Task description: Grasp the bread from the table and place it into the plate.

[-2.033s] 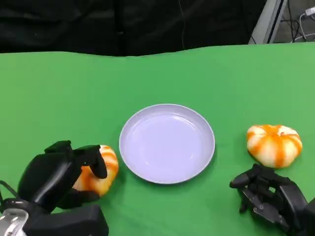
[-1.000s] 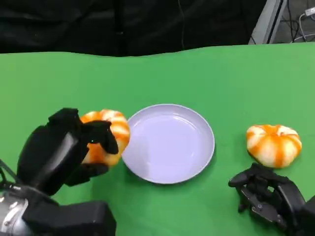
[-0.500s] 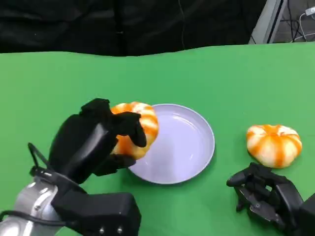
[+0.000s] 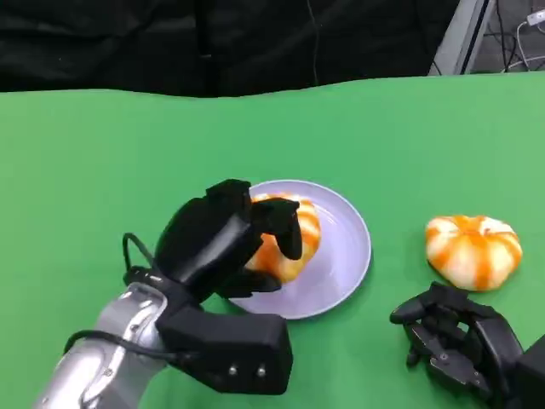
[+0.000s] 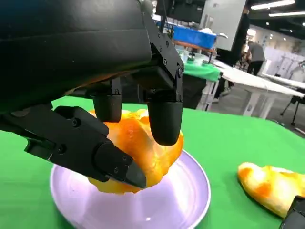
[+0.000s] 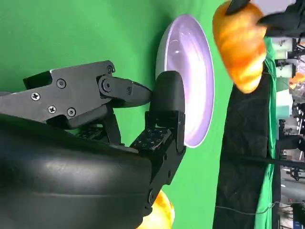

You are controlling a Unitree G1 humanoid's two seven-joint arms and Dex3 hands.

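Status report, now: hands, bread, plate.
Left hand grips bread, held over the plate. Right hand holds nothing, near the table's front edge. Second bread on the table beside it. Nothing in the way.

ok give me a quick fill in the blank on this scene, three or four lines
1. The left hand holds a bread over the ____.
2. The other bread lies on the green ____.
3. The hand nearest that other bread is the ____ hand.
4. The plate is pale ____.

Missing words: plate; table; right; purple
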